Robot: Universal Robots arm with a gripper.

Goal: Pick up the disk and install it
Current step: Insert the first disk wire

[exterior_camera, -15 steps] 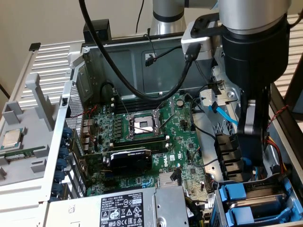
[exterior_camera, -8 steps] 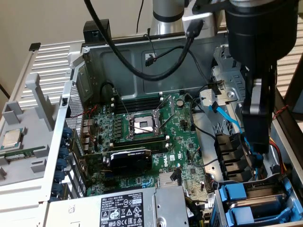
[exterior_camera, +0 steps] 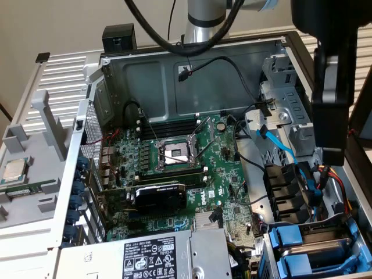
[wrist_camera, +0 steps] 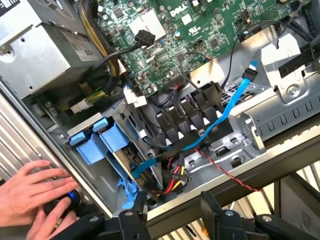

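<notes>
Status, going by the exterior view's left to right. Processor chip [exterior_camera: 14, 171] is parked on a grey holder [exterior_camera: 55, 200] outside the case. That keeps it off the board, where the socket [exterior_camera: 174, 153] sits empty with its lever up. Case [exterior_camera: 192, 75] lies on its side with the lid off, so everything is reachable from above. Graphics card [exterior_camera: 160, 196] is seated just below the socket, power supply [exterior_camera: 145, 256] at the near edge. Blue data cable [exterior_camera: 279, 145] runs loose down toward the drive cage, probably left slack for a drive. Two blue frames [exterior_camera: 293, 237] are slotted side by side in the cage at lower right. Disk: no white label is readable, so I can't tell whether either frame carries it. Arm's wrist [exterior_camera: 334, 81] hangs over the cage end at far right.

Wrist view: fingers [wrist_camera: 132, 222] are spread wide with nothing between them, above the case rim beside the cage. A person's hand [wrist_camera: 35, 192] rests outside the case near the blue frames, on a dark round object I can't identify.
</notes>
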